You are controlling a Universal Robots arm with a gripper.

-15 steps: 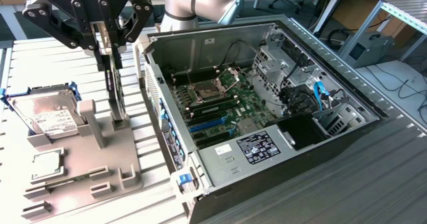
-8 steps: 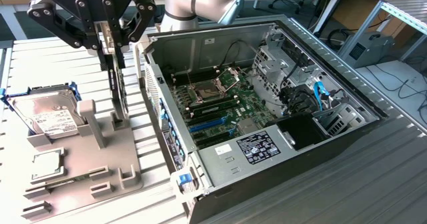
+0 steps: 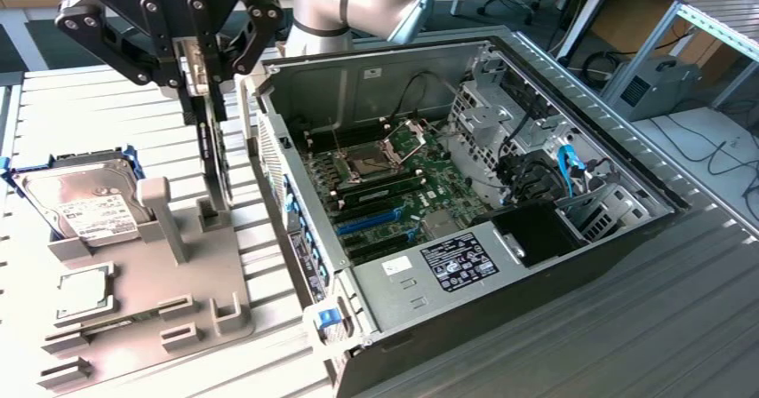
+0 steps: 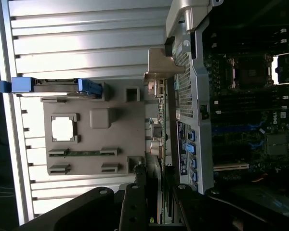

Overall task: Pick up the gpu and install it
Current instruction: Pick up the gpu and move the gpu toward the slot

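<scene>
The gpu [image 3: 215, 154] is a thin dark card seen edge-on, hanging upright beside the outer side wall of the open computer case [image 3: 355, 78]. My gripper [image 3: 199, 83] is shut on its top edge from above. The card's lower end is at the small holder post [image 3: 215, 213] on the grey fixture plate [image 3: 155, 274]; whether they touch cannot be told. In the wrist view the gpu [image 4: 159, 125] runs as a narrow strip from my gripper [image 4: 156, 211] toward its silver bracket [image 4: 160, 67]. The motherboard [image 3: 397, 189] with blue slots [image 3: 368, 222] lies open inside the case.
On the fixture plate, a hard drive [image 3: 83, 198] stands in a blue-edged cradle, a square processor chip [image 3: 85, 291] lies flat, and a memory stick [image 4: 82, 153] sits in a slot. The case holds a power supply [image 3: 457, 260] and cables [image 3: 557, 171]. Ribbed metal tabletop surrounds everything.
</scene>
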